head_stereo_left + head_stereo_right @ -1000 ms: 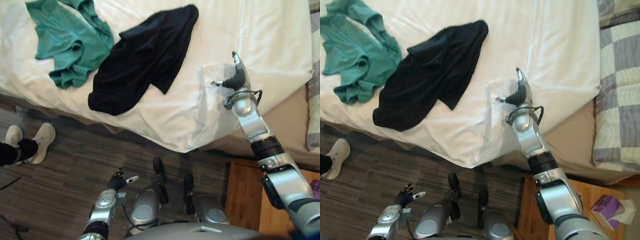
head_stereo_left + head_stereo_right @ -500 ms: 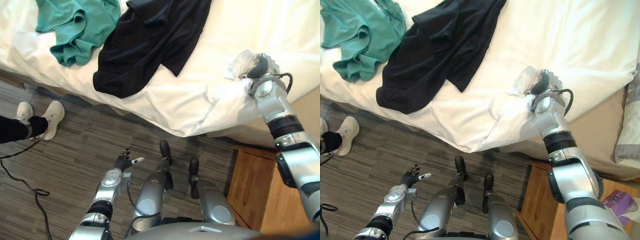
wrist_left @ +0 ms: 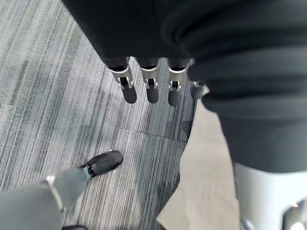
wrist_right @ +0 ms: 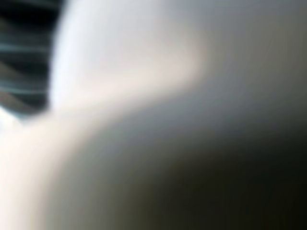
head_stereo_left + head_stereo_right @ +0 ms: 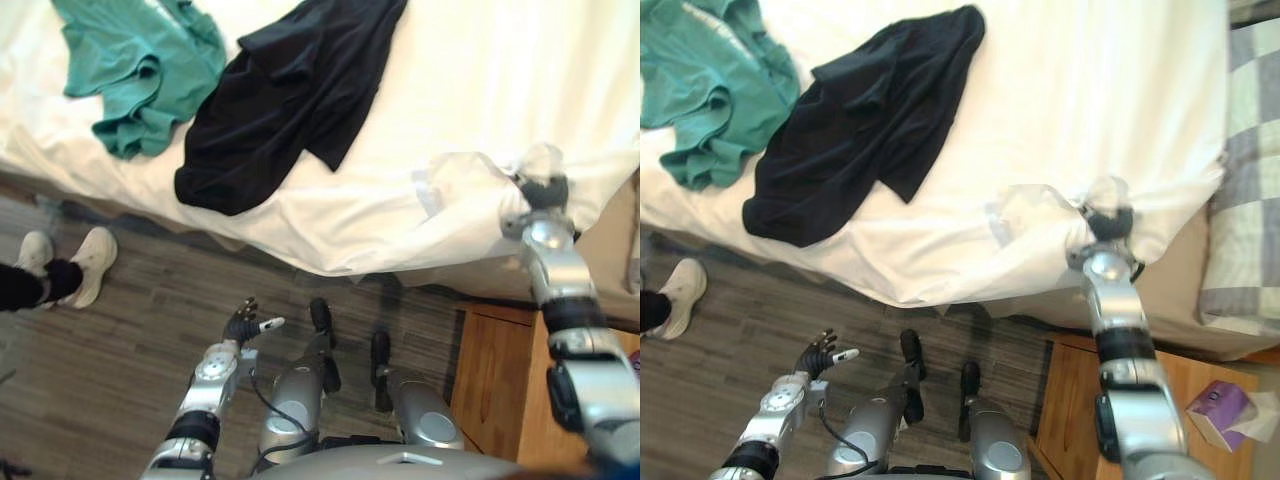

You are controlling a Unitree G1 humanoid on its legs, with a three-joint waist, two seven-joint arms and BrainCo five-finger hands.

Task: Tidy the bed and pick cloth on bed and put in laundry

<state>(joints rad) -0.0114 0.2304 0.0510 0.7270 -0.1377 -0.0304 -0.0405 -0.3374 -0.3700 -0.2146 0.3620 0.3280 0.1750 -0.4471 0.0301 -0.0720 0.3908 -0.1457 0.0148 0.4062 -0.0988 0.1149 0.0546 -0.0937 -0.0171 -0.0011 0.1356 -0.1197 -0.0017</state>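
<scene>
**A:** Start with the fingers. How is the left hand?

**B:** The left hand hangs low over the grey plank floor, in front of the bed. Its fingers are straight and loosely spread, and they hold nothing.

**A:** And the right?

**B:** The right hand sits at the bed's near edge, close to the corner. The white sheet is bunched up over and around it, and the hand's dark cover shows in the middle of the bunch. I cannot tell whether it grips the sheet.

**A:** Where are the clothes?

**B:** Both are on the bed, on top of the sheet and well apart from either hand. The black cloth lies rumpled and spread out, and its lower end reaches near the bed's front edge. The green cloth is crumpled just beside it, on the robot's left.

**A:** What else is around?

**B:** A person's white shoes stand on the floor at the left, near the bed. A wooden nightstand sits beside the right arm, with a purple box on it. A checked pillow lies at the right end of the bed.
</scene>
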